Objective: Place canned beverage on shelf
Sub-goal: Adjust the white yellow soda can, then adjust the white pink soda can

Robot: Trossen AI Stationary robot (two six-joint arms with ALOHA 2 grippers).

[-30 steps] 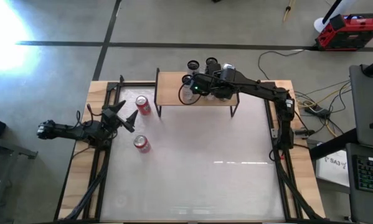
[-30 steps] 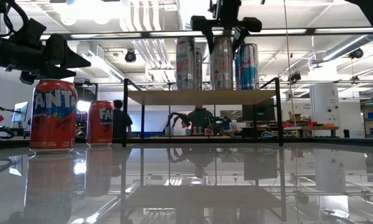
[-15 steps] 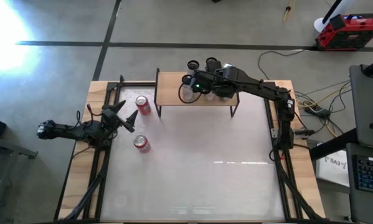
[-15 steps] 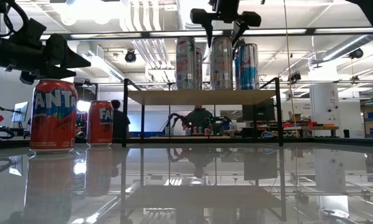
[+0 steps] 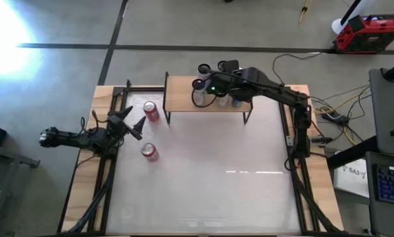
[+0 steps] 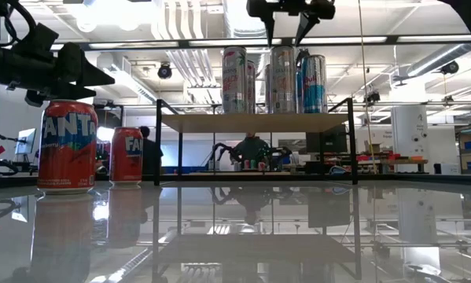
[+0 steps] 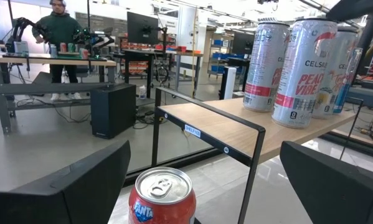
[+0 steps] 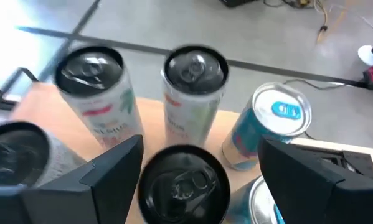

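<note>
Shelf [image 5: 183, 92] holds tall cans [image 6: 281, 79]; right gripper [image 6: 285, 17] above, released; left gripper [image 5: 132, 120] spread.

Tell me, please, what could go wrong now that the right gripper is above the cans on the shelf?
1. The right gripper hangs open just above tall cans packed closely on the shelf; a sideways move could topple one.
2. The left gripper waits open beside two Fanta cans; a careless reach could knock one over.
</note>
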